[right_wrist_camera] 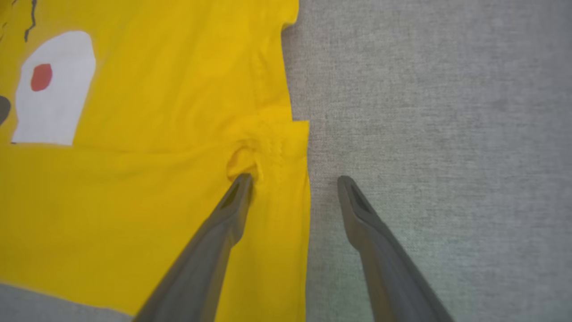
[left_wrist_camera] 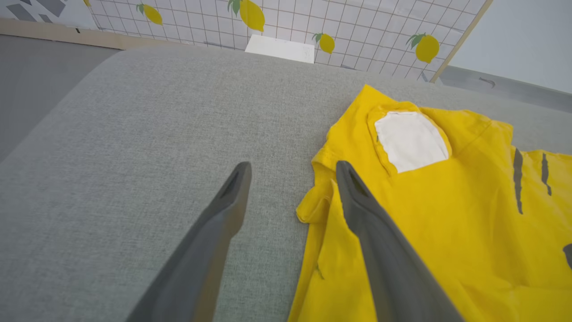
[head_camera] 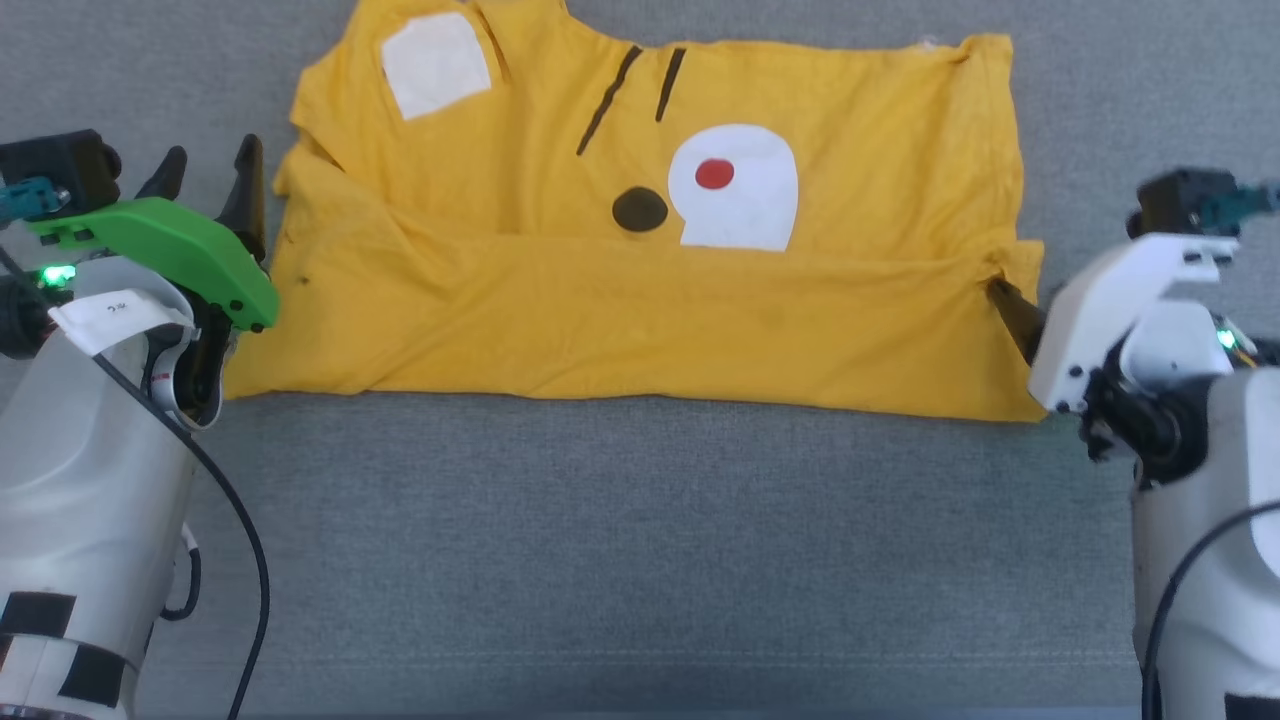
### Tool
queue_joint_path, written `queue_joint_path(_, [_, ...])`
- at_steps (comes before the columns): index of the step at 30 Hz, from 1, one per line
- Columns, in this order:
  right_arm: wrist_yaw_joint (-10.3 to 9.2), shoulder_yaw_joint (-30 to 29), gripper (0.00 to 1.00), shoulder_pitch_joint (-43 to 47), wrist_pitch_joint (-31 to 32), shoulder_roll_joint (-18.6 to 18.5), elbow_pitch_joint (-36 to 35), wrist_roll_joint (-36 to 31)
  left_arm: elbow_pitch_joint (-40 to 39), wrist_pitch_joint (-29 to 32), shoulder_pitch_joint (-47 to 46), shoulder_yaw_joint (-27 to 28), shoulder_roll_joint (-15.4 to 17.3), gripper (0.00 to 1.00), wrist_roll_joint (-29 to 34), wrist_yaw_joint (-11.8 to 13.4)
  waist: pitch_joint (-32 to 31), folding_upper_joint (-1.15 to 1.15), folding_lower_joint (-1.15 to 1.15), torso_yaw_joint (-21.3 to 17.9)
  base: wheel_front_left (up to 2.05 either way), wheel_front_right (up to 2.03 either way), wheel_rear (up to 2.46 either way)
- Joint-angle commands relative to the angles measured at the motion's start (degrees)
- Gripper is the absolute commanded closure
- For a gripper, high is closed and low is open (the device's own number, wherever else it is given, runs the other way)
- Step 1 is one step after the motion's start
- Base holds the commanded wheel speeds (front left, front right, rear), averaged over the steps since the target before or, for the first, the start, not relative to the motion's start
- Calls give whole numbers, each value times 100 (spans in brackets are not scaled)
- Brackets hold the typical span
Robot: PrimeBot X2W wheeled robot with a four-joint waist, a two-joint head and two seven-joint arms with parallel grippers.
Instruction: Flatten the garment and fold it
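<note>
A yellow T-shirt (head_camera: 650,300) lies across the far part of a grey fabric-covered bench (head_camera: 640,550). Its near portion is folded up over the cartoon face (head_camera: 735,185), so a plain yellow band covers the lower part of the print. The left pincer (head_camera: 213,160) stands apart at the shirt's left edge, gripping nothing. The right pincer (right_wrist_camera: 295,181) is likewise apart at the right edge, 1 finger (right_wrist_camera: 223,223) touching a small pucker in the cloth. By appearances 1 fold is done; the rumpled left side and the remaining folds into a compact bundle look yet to be tackled.
</note>
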Motion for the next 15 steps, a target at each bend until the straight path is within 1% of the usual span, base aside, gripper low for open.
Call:
queue_joint_path(1, [-9, -90, 0, 231, -75, -2, -97, 92, -46, -109, 72, 22, 65, 0, -49, 56, -589, 0, -1, 176, 0, 0, 0])
queue_joint_path(6, [-9, -332, 0, 889, -190, -2, -632, 276, -385, -188, 664, 138, 96, 0, -224, 191, -1033, 0, -1, 272, 0, 0, 0])
queue_joint_path(9, [-9, -427, 0, 1335, -198, -2, -951, 424, -740, -43, 1200, 161, 66, 0, -386, 310, -1240, 0, -1, 308, 0, 0, 0])
queue_joint_path(15, [-9, -538, 0, 1970, -80, -2, -1408, 606, -1383, 359, 2106, 125, -21, 0, -654, 606, -1383, 0, -1, 300, 0, 0, 0])
